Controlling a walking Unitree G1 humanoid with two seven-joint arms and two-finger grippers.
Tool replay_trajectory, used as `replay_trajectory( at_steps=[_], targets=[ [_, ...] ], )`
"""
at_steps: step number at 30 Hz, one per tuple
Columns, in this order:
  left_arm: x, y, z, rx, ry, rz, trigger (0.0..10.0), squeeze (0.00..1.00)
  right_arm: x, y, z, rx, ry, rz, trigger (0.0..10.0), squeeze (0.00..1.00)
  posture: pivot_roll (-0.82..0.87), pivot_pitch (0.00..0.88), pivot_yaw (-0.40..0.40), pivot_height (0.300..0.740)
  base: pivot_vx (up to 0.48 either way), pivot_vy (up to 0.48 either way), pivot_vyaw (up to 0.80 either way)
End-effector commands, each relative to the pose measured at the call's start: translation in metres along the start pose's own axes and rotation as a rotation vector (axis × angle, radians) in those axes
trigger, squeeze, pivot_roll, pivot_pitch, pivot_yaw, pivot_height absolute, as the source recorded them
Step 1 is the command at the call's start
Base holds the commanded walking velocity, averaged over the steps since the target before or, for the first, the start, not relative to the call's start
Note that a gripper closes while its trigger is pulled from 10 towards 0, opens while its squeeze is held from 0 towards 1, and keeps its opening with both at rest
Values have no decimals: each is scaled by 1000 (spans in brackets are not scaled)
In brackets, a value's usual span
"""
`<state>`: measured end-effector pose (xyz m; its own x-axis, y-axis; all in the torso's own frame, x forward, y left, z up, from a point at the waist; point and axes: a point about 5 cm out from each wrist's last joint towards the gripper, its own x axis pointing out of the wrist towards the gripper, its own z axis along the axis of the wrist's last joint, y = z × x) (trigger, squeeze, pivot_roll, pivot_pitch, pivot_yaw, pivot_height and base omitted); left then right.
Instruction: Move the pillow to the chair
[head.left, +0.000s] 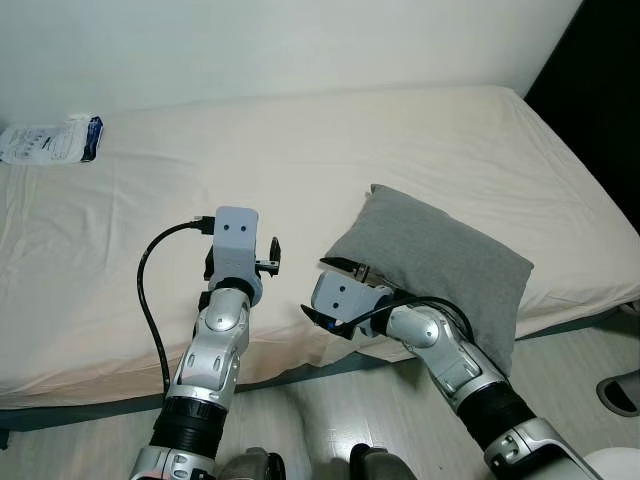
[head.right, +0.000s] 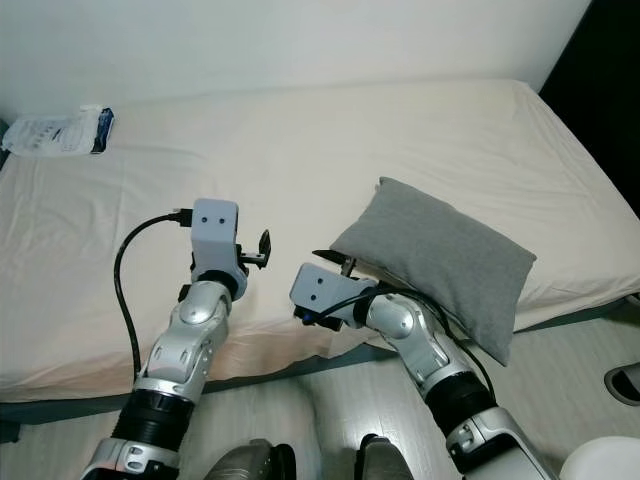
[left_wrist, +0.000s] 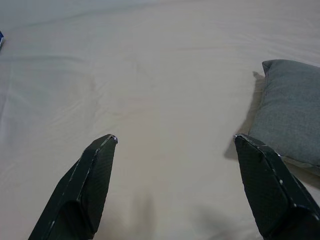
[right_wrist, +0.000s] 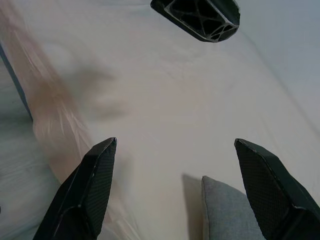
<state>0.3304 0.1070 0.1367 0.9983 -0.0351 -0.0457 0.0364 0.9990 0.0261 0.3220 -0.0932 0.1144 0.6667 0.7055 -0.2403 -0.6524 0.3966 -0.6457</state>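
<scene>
While the grey pillow (head.left: 440, 265) lies untouched near the front right edge of the bed (head.left: 300, 150), one corner overhanging the mattress edge, the step in hand is judged to be the approach for a grasp. The right pincer (right_wrist: 175, 150) is held released, fingers spread wide, just beside the pillow's near-left corner; the left pincer (left_wrist: 175, 145) is likewise released, poised above bare sheet to the pillow's left. A firm hold would best be taken by closing both pincers on opposite short edges, where the soft filling can be bunched. The pillow is rectangular, plump, covered in a fine woven fabric; the cream sheet is smooth and faintly creased. A white packet (head.left: 50, 140) rests at the far left.
</scene>
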Motion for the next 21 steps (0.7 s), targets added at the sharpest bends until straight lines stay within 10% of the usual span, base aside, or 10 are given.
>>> replay_trajectory(
  at_steps=[1,21],
  targets=[
    [-2,-2,-7,-5,24,-5,10000,0,-2,4,-1,-2,-3,8,10000,0,-48,223,18,740,0,0,0],
    [0,-1,-7,-6,25,1,10000,0,-2,2,-1,6,-4,9,10000,0,-53,235,12,740,0,0,0]
  ],
)
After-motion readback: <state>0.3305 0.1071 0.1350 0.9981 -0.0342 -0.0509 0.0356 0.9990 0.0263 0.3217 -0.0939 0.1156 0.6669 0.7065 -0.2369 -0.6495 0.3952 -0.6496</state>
